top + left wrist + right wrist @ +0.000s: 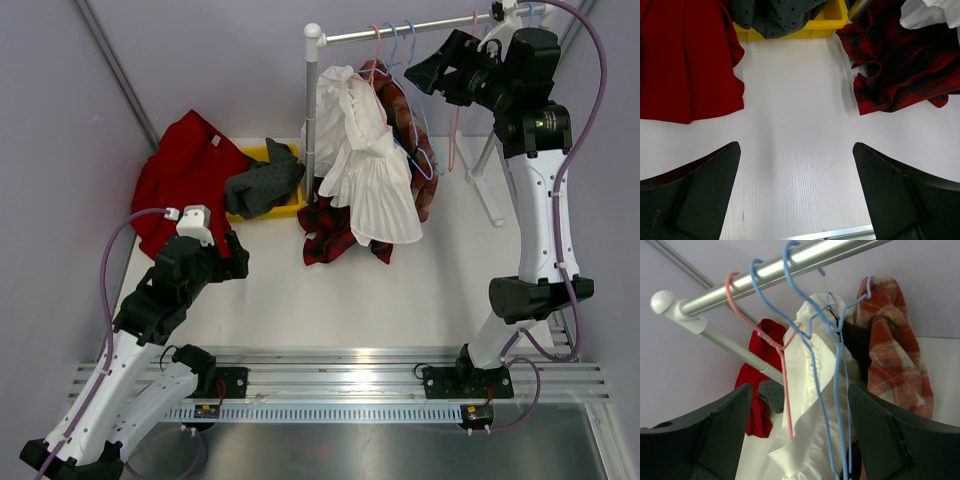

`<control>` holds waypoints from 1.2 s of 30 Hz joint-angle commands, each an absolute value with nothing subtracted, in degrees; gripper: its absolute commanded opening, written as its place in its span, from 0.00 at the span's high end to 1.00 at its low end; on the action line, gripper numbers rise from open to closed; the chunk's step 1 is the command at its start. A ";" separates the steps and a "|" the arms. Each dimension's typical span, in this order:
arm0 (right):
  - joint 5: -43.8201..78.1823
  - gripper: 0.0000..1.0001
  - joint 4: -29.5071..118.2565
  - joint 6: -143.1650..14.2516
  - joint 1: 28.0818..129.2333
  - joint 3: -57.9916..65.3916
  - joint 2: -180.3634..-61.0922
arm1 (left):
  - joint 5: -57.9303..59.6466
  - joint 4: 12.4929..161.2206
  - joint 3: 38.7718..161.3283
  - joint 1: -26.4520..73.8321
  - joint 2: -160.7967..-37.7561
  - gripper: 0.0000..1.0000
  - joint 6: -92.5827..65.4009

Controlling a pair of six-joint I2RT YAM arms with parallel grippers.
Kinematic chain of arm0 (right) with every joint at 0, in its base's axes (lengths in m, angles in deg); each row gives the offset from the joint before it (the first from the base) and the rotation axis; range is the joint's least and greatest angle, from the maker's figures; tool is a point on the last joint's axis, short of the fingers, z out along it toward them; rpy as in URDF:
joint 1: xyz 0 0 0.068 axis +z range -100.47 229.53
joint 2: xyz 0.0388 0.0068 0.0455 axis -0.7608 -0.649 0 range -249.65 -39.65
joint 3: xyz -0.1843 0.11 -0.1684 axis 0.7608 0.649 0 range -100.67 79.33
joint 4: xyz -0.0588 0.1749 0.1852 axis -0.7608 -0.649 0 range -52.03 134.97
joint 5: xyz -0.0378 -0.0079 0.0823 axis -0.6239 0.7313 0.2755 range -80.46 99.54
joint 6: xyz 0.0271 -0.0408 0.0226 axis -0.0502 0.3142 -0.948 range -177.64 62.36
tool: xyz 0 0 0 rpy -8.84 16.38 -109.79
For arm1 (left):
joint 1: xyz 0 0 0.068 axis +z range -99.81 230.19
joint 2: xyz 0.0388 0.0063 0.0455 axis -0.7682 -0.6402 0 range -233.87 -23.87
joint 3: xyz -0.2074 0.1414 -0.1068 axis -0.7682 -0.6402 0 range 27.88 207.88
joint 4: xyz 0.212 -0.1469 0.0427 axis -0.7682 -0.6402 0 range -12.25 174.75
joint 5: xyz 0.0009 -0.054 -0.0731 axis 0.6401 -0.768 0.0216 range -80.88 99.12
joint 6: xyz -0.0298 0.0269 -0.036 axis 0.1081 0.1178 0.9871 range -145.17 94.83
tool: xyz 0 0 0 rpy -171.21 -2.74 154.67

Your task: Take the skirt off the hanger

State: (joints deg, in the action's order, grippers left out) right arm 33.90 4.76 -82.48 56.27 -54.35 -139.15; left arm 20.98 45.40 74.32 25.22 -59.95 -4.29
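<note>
A white pleated skirt (372, 175) hangs from the rail (410, 31) among a pink hanger (783, 390) and blue hangers (816, 365); I cannot tell which one carries it. It shows in the right wrist view (807, 385) between the fingers' line of sight. My right gripper (418, 72) is open and empty, level with the hanger hooks just right of them, also seen in its own view (799, 407). My left gripper (240, 257) is open and empty, well above the bare table (796, 150).
An orange plaid garment (892, 355) hangs behind the skirt. A dark red plaid cloth (330, 240) lies below on the table. A red garment (185, 170) and a yellow bin (285, 209) with a grey garment (262, 182) sit back left. The rack's post (311, 100) stands mid-table.
</note>
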 commanded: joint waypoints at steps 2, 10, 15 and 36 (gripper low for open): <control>29.40 0.18 4.89 -79.00 56.30 -51.99 -137.56 | 21.95 47.31 74.38 24.96 -59.55 0.01 -4.08; 28.96 0.30 7.53 -79.17 56.39 -47.93 -138.61 | 22.04 47.22 74.46 24.88 -59.64 0.01 -4.08; 28.88 0.41 9.20 -79.18 56.47 -45.91 -139.31 | 22.04 47.22 74.38 24.88 -59.64 0.01 -4.08; 24.23 1.00 9.55 -76.19 56.83 -49.15 -137.65 | 24.24 48.97 75.34 24.79 -60.60 0.01 -5.83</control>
